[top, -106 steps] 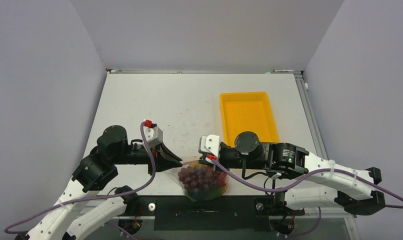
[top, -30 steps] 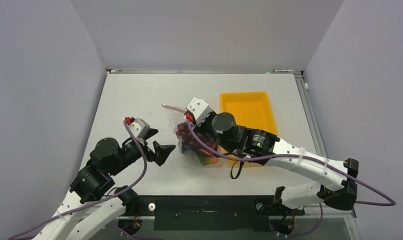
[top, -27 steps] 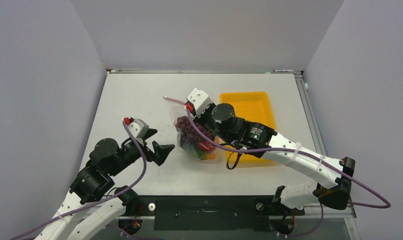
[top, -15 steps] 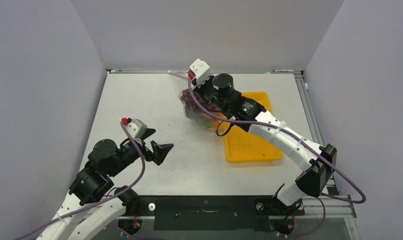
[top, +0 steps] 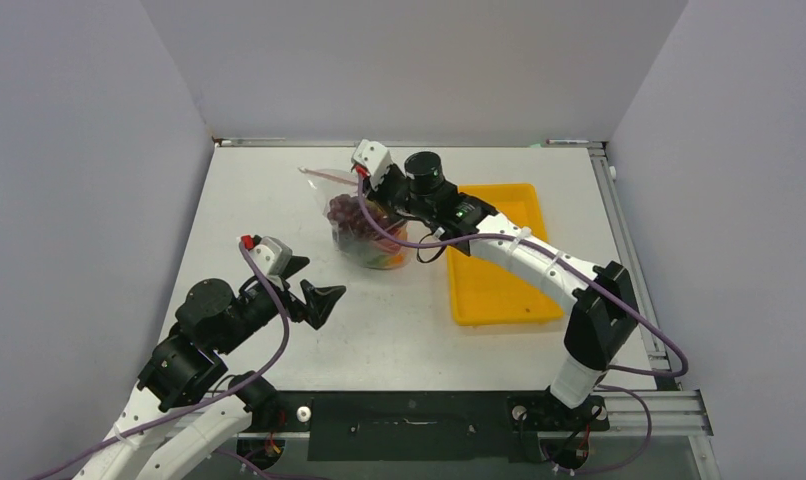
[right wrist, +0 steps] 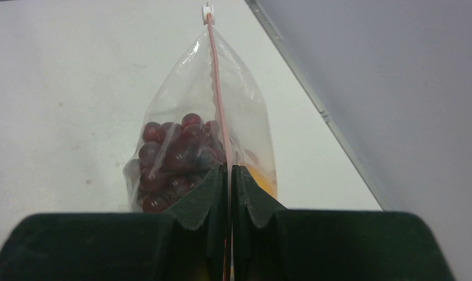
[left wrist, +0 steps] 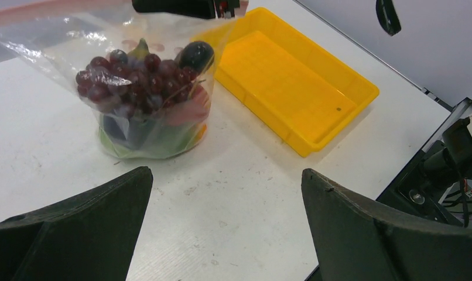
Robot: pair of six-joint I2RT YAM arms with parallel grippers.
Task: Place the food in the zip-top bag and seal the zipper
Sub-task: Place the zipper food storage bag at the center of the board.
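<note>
Right gripper (right wrist: 228, 171) pinched shut on the zipper (right wrist: 218, 88), left gripper (left wrist: 225, 174) wide and empty — recommend releasing only once zip-top bag (left wrist: 146, 99) stands settled.

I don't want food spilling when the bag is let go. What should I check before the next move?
1. All food in bag: ok; grapes and other pieces sit at its bottom.
2. Grip of right gripper on zipper: ok; shut on the pink strip.
3. Zipper sealed end to end: cannot tell; it looks like one line, but the stretch at the jaws is hidden.
4. Free left gripper: ok; open, apart from the bag.
5. Bag off tray: ok; it hangs beside it, with a gap.
</note>
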